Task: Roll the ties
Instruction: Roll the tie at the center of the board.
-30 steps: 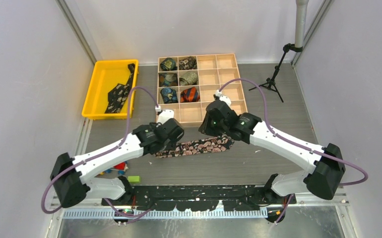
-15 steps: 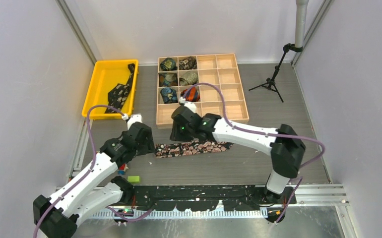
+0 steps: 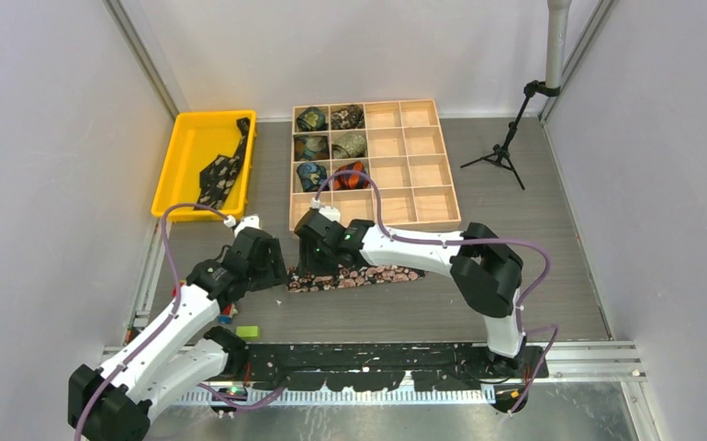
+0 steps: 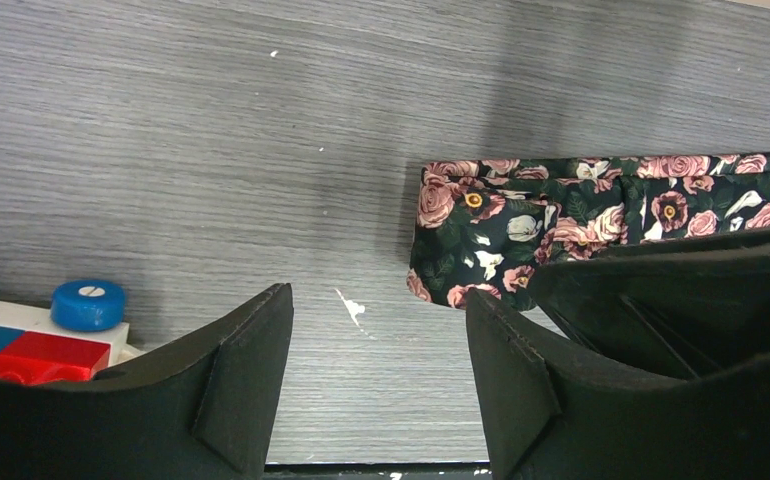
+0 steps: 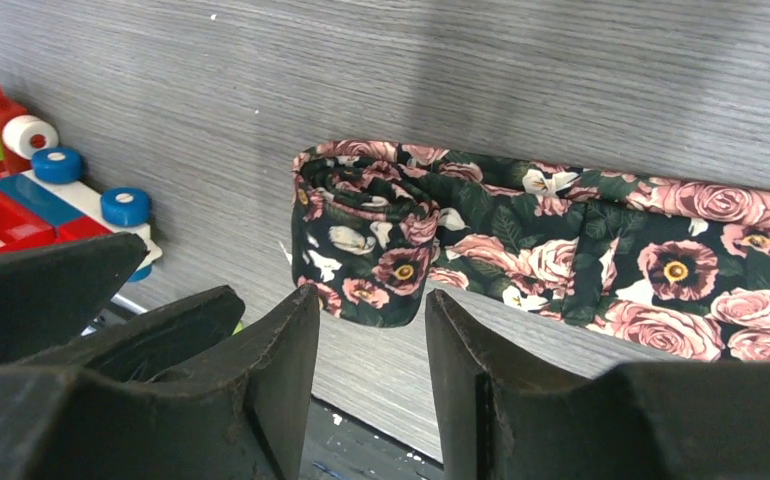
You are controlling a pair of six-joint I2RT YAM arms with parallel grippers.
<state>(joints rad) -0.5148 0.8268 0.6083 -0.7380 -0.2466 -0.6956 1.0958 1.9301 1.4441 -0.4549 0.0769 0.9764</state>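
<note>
Grey wood-grain table (image 3: 533, 239), floral tie (image 3: 391, 274) lying flat, long axis left-right, partly rolled end pointing left, left gripper (image 4: 376, 370) spread and empty, right gripper (image 5: 371, 375) parted, just beside the roll

Reaches forward with the left arm, left gripper (image 4: 376, 320) low over the table, jaws parted and empty, and folds the right arm at the elbow to stretch leftward, right gripper (image 5: 371, 310) close beside it, jaws narrowly apart, holding nothing.

Table (image 3: 405, 312) lay open R of tie (image 3: 382, 274); toy blocks (image 4: 41, 345), L gripper (image 4: 376, 295), R gripper (image 5: 371, 300) crowded its L end; box (image 3: 428, 204) behind.
</note>
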